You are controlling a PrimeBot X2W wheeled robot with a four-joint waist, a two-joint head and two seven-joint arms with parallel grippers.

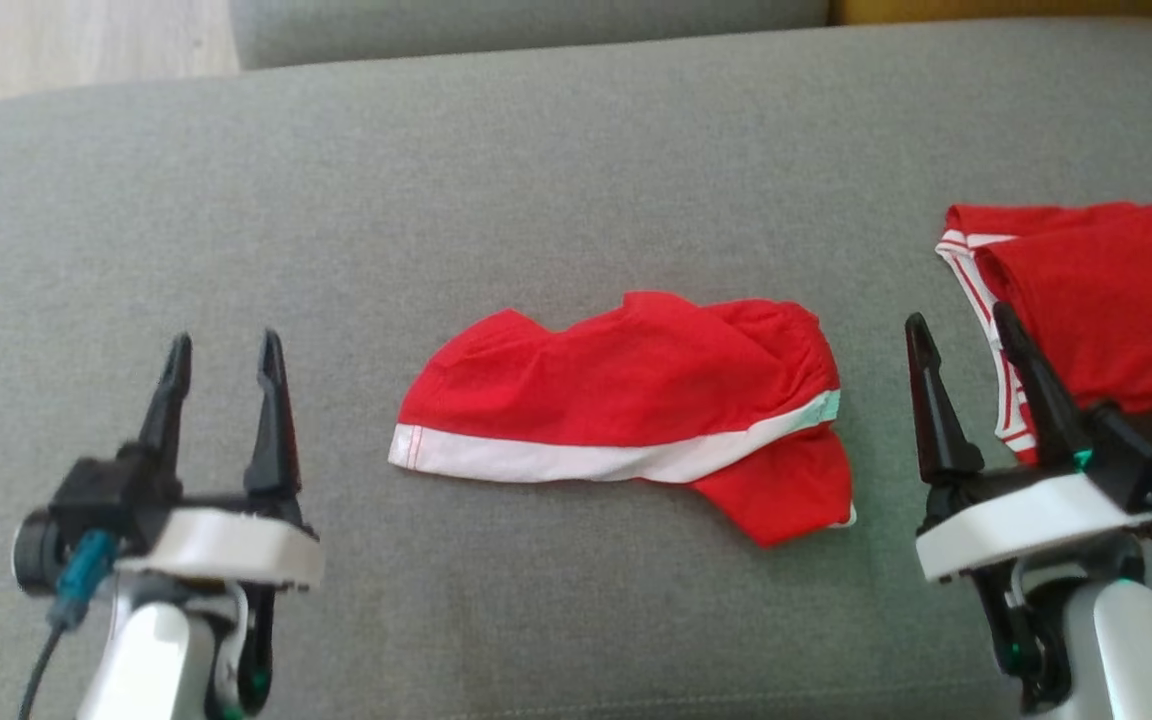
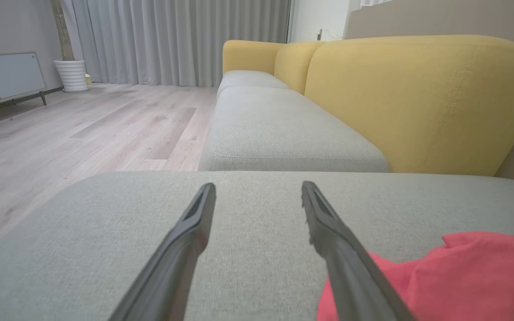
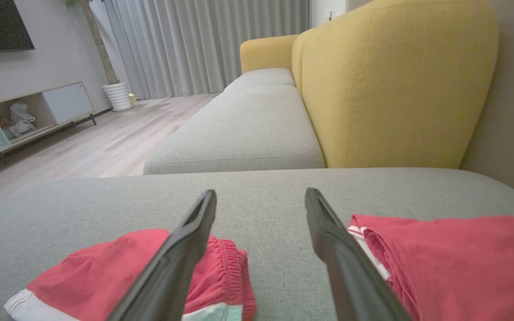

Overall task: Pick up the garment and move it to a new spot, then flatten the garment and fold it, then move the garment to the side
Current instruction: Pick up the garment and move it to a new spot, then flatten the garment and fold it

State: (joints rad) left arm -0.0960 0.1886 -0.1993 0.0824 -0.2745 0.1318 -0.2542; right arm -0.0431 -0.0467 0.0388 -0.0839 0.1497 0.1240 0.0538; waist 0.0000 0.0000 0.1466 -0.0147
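Note:
A red garment (image 1: 636, 400) with a white band lies crumpled in the middle of the grey cushion (image 1: 496, 170); it also appears in the left wrist view as the garment (image 2: 462, 276) and in the right wrist view as the garment (image 3: 105, 272). My left gripper (image 1: 224, 352) hovers open to its left, with nothing between the fingers (image 2: 185, 249). My right gripper (image 1: 961, 325) stands open to the garment's right, empty, its fingers (image 3: 181, 254) apart.
A second red garment with white stripes (image 1: 1106, 300) lies at the cushion's right edge, right beside my right gripper. A yellow sofa back (image 3: 395, 84) and another grey seat (image 3: 243, 133) lie beyond. Wooden floor (image 2: 69, 133) borders the cushion's left.

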